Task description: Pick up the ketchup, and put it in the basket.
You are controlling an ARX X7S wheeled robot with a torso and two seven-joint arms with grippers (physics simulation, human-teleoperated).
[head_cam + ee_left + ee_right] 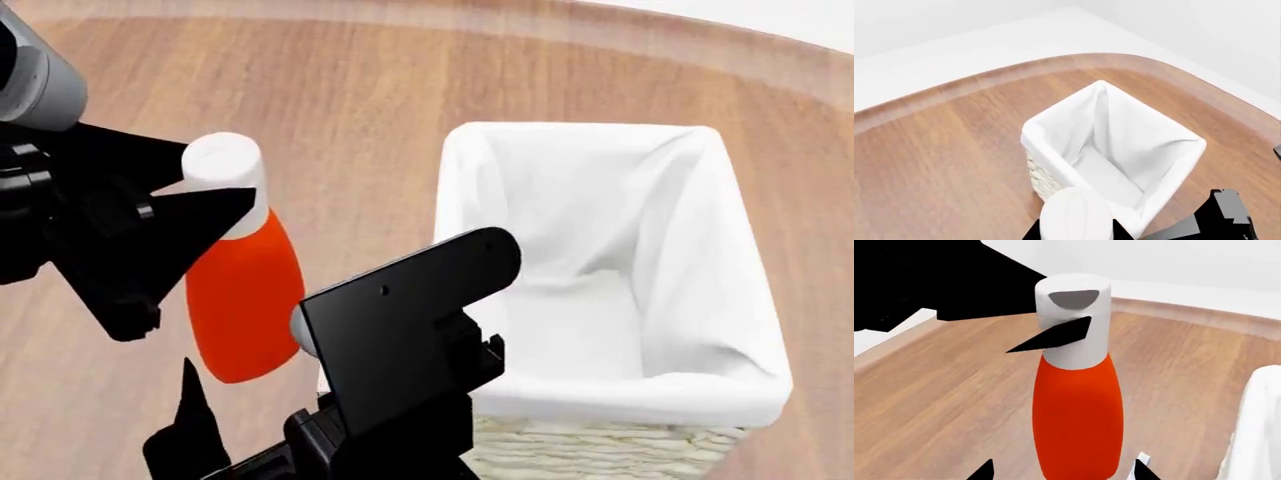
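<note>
Item one, far left: my left gripper (200,205), black, its two pointed fingers set on either side of the white cap and neck; I judge it clamped there, since the left wrist view shows the cap wedged between dark finger parts. Item two: the ketchup (243,300), red-orange body, no label side showing, standing over the wooden table (334,90) just left of the basket and outside it. I cannot tell if its base touches the wood. Long axis near vertical, cap uppermost, leaning slightly away from the basket in the head view. Item three: my right gripper (1062,471), low around the bottle's lower body, tips spread with wood showing between each tip and the plastic, so open and not holding. Item four, right: the basket (761,335), white liner folded over the rim, nothing inside. Status: grasp appears made; carrying over the rim, lowering and release remain.
</note>
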